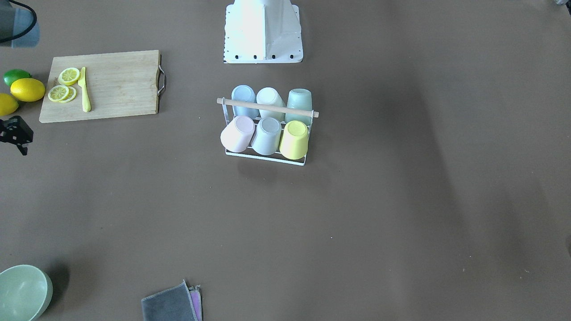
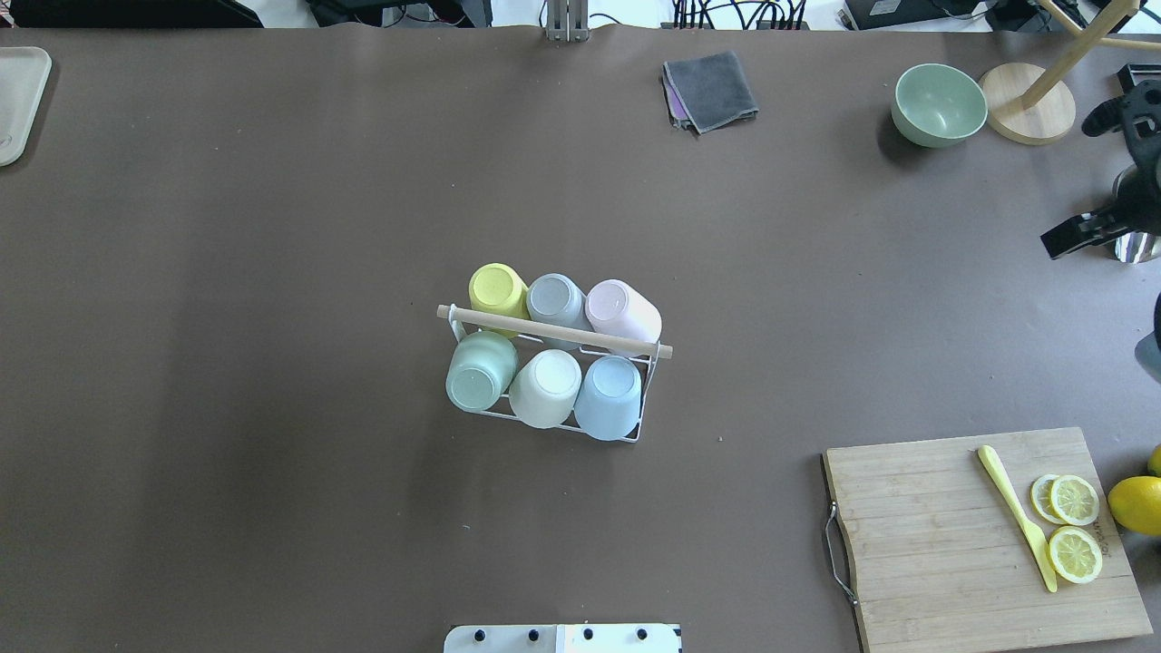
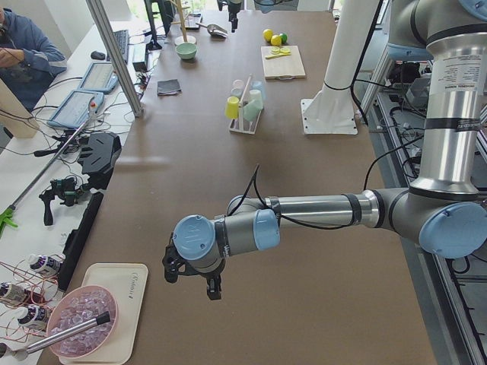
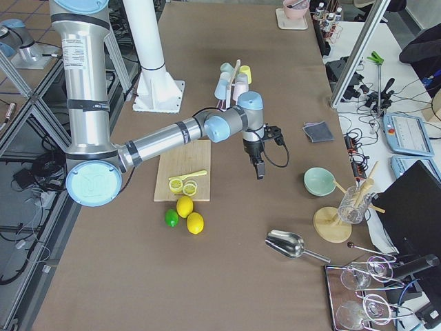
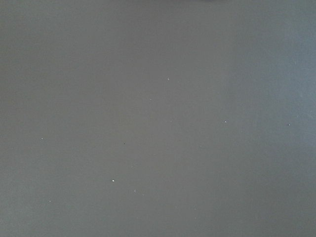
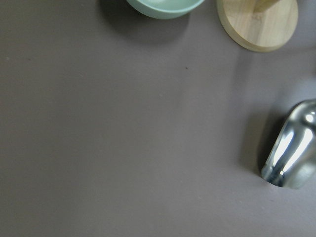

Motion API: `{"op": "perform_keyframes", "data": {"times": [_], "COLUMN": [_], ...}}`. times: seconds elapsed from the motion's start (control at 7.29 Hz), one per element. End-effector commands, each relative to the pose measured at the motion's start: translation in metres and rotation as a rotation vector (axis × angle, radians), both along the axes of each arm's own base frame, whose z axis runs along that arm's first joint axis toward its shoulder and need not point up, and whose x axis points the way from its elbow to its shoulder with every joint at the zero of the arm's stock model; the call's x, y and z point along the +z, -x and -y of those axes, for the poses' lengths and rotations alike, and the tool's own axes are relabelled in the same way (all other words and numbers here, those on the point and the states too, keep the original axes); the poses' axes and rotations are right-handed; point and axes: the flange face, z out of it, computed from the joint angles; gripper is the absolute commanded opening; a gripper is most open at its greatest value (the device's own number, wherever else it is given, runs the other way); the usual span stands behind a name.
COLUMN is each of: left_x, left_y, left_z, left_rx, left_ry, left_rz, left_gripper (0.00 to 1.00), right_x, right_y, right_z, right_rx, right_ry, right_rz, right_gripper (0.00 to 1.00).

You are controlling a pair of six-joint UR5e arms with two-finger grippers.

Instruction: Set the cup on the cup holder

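The cup holder [image 2: 553, 332], a white wire rack with a wooden rod across the top, stands mid-table, also seen as the cup holder [image 1: 267, 107]. Several pastel cups sit upside-down on its prongs in two rows, among them a yellow cup [image 2: 497, 288] and a pink cup [image 1: 236, 133]. My right gripper [image 2: 1052, 247] hangs above the table's right end, far from the rack, near a metal scoop [image 6: 291, 153]; it holds nothing, and whether it is open or shut does not show. My left gripper [image 3: 192, 285] hovers over bare table at the left end; I cannot tell its state.
A cutting board [image 2: 952, 535] with lemon slices and a yellow knife [image 2: 1016, 512] lies near right. Whole lemons [image 1: 27, 89] lie beside the board; a green bowl [image 2: 939, 104], a wooden stand base [image 2: 1025, 113] and a grey cloth [image 2: 712, 89] ring the far side. A tray [image 2: 18, 100] sits far left.
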Motion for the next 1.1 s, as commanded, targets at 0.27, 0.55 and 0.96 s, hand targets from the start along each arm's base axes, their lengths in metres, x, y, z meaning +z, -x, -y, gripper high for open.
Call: {"op": "perform_keyframes", "data": {"times": [0.27, 0.55, 0.96], "left_x": [0.0, 0.001, 0.0], "left_y": [0.0, 0.0, 0.0], "left_z": [0.0, 0.0, 0.0], "left_rx": [0.001, 0.001, 0.001], "left_ry": [0.0, 0.002, 0.0], "left_rz": [0.0, 0.0, 0.0], "left_gripper": [0.98, 0.98, 0.98], "right_x": [0.117, 0.138, 0.144], "right_y": [-0.15, -0.157, -0.155], "right_z": [0.014, 0.018, 0.024], "right_rx": [0.068, 0.09, 0.09], "right_ry": [0.306, 0.362, 0.379], "right_rz": [0.186, 0.27, 0.278], "right_gripper": [1.0, 1.0, 1.0]}}
